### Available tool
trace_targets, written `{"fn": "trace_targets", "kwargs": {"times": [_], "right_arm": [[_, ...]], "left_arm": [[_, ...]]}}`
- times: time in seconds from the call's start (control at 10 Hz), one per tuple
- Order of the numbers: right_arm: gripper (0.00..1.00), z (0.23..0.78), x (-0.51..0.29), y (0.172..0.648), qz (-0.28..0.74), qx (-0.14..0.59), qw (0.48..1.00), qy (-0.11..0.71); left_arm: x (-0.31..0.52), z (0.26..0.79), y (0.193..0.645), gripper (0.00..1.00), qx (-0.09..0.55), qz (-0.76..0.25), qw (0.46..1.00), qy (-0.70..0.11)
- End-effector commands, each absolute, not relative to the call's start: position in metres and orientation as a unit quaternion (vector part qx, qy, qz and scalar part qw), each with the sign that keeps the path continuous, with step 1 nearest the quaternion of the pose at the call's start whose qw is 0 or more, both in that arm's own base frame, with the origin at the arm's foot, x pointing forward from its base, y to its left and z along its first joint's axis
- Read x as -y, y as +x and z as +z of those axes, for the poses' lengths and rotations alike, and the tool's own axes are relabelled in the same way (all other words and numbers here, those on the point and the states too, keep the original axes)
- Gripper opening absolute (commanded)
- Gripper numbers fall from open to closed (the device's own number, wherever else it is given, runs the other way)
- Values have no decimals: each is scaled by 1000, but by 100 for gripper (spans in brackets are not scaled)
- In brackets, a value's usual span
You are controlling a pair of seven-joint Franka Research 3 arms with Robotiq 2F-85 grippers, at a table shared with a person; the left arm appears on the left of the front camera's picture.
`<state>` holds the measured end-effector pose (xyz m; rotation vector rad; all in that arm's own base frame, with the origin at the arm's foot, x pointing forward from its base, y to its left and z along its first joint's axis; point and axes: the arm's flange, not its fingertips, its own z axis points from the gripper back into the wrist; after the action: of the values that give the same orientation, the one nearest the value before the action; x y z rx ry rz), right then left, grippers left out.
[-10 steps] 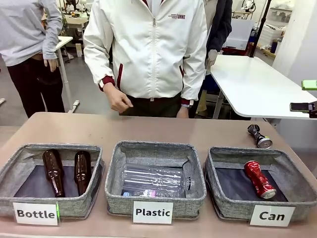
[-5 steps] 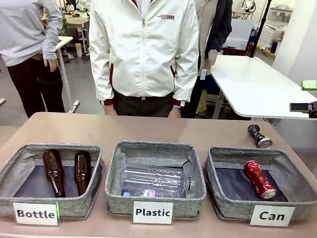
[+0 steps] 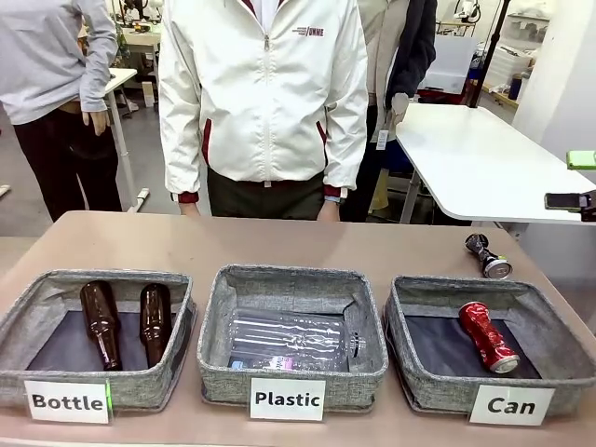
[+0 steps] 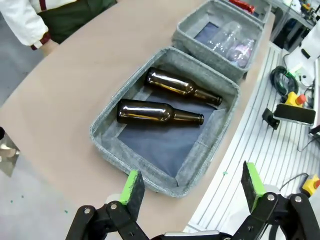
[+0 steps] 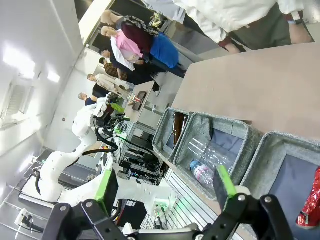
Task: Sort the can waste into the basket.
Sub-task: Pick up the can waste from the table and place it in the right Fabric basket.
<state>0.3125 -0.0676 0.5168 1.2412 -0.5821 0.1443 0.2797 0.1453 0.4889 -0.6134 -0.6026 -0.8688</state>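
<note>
A red can (image 3: 487, 336) lies inside the grey basket labelled "Can" (image 3: 440, 389) at the right. A dark can with silver ends (image 3: 487, 256) lies on the table behind that basket, outside it. My left gripper (image 4: 192, 184) is open and holds nothing; it hovers over the near corner of the Bottle basket (image 4: 107, 146). My right gripper (image 5: 166, 184) is also open with nothing in it, above the robot's side of the table. In its view the red can (image 5: 311, 200) shows at the right edge, inside the Can basket (image 5: 264, 150).
The Bottle basket (image 3: 93, 277) holds two brown glass bottles (image 3: 101, 322). The Plastic basket (image 3: 289, 275) holds clear plastic bottles (image 3: 291, 340). A person in a white jacket (image 3: 265, 93) stands at the far edge, arms down. Bare tabletop lies behind the baskets.
The person has drawn the hand back from over the table and straightened up, arms now hanging at the sides. The cans and my right gripper have not moved; my left gripper has shifted sideways.
</note>
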Motion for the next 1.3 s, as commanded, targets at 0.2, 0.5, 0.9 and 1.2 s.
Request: {"fn": "trace_targets", "kwargs": {"times": [0.2,0.5,0.9,1.2], "right_arm": [[100,561,1,348,25,270,938,215],[100,565,-9,397,-127,201,969,-74],[100,563,25,393,-172,219,960,31],[100,533,39,399,-124,232,964,-26]], "left_arm": [[-141,489,281,100,274,-406,823,-289],[-141,489,281,100,274,-406,823,-289],[-141,489,281,100,274,-406,823,-289],[-141,489,281,100,274,-406,823,-289]]}}
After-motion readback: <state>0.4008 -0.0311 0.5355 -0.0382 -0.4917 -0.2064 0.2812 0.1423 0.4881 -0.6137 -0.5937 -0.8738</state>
